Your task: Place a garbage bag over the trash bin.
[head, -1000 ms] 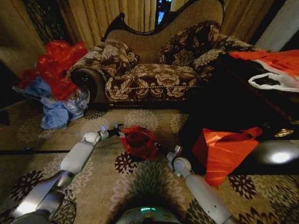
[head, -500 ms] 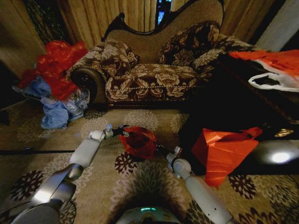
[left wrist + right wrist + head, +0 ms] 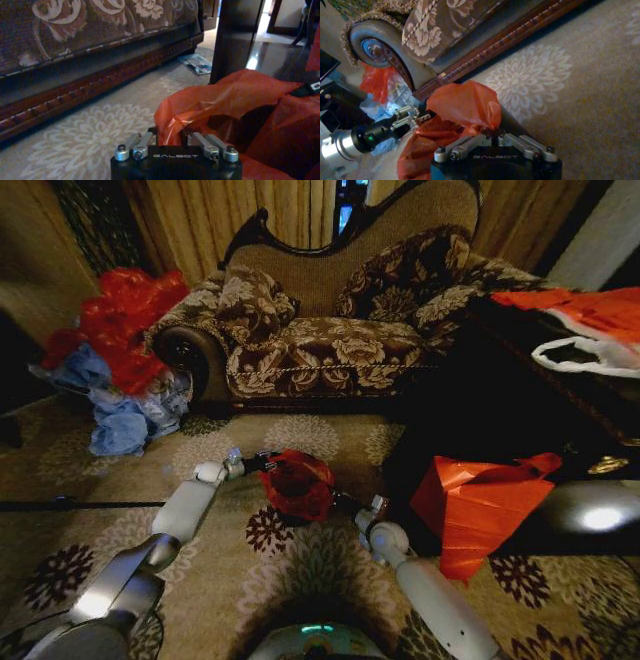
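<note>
Head view, on the patterned carpet in front of the floral sofa [image 3: 330,345]: I hold the garbage bag [image 3: 297,483] between both arms, the red plastic bunched over the trash bin [image 3: 245,129], whose dark body shows through the bag's mouth in the left wrist view. My left gripper [image 3: 262,464] sits at the bag's side nearest the heap of red and blue bags [image 3: 120,360], jaws partly open and closing on a fold of red film. My right gripper [image 3: 345,502] is at the opposite side, toward the dark table [image 3: 520,410] and the flat orange-red sheet [image 3: 470,505] lying against it; its jaws are close to shut, with the bag's edge caught at the tips, as the right wrist view shows.

The step in hand, as I judge it, is spreading the bag's mouth and drawing it down around the bin's rim. The bag looks crumpled on top rather than seated. How much of the rim is already covered I cannot tell. The next move calls for closing my left jaws on the bag's edge, keeping my grip light enough not to tear the thin film or tip the bin.
</note>
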Robot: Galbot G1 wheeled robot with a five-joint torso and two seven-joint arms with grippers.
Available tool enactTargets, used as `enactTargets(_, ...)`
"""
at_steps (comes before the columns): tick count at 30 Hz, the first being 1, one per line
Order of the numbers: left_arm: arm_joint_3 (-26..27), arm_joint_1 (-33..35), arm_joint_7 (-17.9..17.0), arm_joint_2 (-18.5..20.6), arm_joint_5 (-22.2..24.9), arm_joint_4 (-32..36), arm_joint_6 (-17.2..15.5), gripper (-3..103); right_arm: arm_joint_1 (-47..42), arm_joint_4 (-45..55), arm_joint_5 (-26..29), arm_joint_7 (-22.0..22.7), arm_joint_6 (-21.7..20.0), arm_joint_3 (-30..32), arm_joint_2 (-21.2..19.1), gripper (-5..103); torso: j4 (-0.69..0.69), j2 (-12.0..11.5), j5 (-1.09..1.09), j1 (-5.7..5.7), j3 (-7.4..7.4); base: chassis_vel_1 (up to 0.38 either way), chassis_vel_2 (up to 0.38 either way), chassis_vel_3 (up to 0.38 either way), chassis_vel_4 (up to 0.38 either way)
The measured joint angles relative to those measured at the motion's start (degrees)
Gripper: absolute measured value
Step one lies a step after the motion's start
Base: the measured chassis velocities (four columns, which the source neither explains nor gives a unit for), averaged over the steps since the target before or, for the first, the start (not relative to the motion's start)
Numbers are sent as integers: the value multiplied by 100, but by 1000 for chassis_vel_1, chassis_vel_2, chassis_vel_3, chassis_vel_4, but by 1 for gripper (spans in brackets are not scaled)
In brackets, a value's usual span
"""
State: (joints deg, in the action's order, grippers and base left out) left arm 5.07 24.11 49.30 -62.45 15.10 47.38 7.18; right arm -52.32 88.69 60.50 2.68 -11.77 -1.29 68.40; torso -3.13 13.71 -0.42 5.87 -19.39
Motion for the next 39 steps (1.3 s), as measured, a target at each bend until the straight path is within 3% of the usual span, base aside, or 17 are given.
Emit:
enactTargets(4,0,22,-11,23,22,52,-9,24,52,15,-48,12,15,-31,-8,0,-1,0,-1,1,-1,0,0,0,0)
enactTargets(5,-1,43,-31,49,45,115,-35,16,72,50,-90,15,17,-53,-30,0,-1,-1,-3,2,-2,0,0,0,0)
enactTargets(7,-1,61,-48,71,62,177,-63,16,81,90,-126,23,18,-71,-51,0,-1,-1,-3,2,-2,0,0,0,0)
enactTargets(10,-4,122,-90,146,134,406,-158,5,89,170,-281,34,54,-139,-97,0,-1,-1,1,2,-2,0,0,0,0)
enactTargets(13,-10,139,-89,168,144,487,-204,1,90,211,-297,48,68,-163,-100,0,0,0,2,2,-1,0,0,0,0)
enactTargets(26,-23,-56,-262,49,330,355,-335,0,337,159,-301,92,88,-145,-164,0,1,-1,1,1,-1,0,0,0,0)
enactTargets(39,-37,-693,-685,-579,584,-614,-495,0,733,-504,-401,-20,83,-147,-91,0,0,-1,2,1,0,0,0,0,0)
